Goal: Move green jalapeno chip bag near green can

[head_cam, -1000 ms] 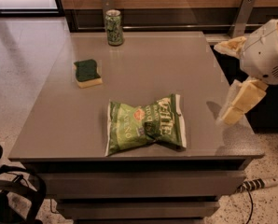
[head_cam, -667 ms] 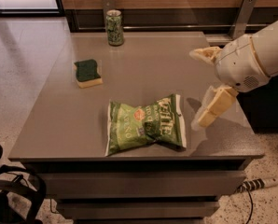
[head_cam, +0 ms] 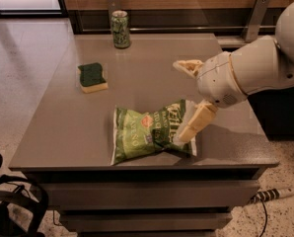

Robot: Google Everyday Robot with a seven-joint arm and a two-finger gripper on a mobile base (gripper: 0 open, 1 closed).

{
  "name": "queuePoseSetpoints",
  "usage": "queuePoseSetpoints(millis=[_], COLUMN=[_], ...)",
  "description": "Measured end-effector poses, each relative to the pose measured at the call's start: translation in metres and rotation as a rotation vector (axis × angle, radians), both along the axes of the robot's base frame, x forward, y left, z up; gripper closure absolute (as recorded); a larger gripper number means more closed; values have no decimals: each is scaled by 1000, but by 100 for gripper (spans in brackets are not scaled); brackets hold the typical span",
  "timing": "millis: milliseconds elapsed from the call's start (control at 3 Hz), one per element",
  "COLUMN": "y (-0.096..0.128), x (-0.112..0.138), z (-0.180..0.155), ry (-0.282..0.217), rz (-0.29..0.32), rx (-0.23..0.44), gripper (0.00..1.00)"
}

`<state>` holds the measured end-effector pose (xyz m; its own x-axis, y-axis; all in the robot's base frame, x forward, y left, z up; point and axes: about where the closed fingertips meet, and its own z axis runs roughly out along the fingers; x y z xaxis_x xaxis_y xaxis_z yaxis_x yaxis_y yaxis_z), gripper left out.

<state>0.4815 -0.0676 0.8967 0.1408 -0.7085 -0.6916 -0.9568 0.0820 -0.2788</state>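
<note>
The green jalapeno chip bag point(head_cam: 142, 135) lies flat near the table's front edge, crinkled, with white lettering. The green can point(head_cam: 120, 29) stands upright at the table's far edge, well apart from the bag. My gripper point(head_cam: 180, 100) hangs on the white arm coming in from the right, over the bag's right end. Its fingers are spread wide open. The lower finger point(head_cam: 195, 123) overlaps the bag's right edge and hides part of it. The upper finger point(head_cam: 187, 66) is over bare table. Nothing is held.
A yellow sponge with a green top point(head_cam: 92, 77) lies left of centre on the grey table point(head_cam: 152, 68). A wooden wall panel with metal brackets runs behind the table. A power strip point(head_cam: 275, 194) lies on the floor at right, and dark equipment point(head_cam: 11, 206) is at lower left.
My gripper and arm have moved left from the table's right edge to the bag's right end. The bag, can and sponge have not moved.
</note>
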Motion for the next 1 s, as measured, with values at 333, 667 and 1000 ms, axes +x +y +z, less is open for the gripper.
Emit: queuePoseSetpoints(millis=[333, 667, 1000], y=[16, 28, 41], x=[-6, -10, -17], z=[-18, -35, -44], ry=[20, 52, 62], rz=[-9, -5, 11], rx=[-10, -7, -7], gripper=[0, 0, 13])
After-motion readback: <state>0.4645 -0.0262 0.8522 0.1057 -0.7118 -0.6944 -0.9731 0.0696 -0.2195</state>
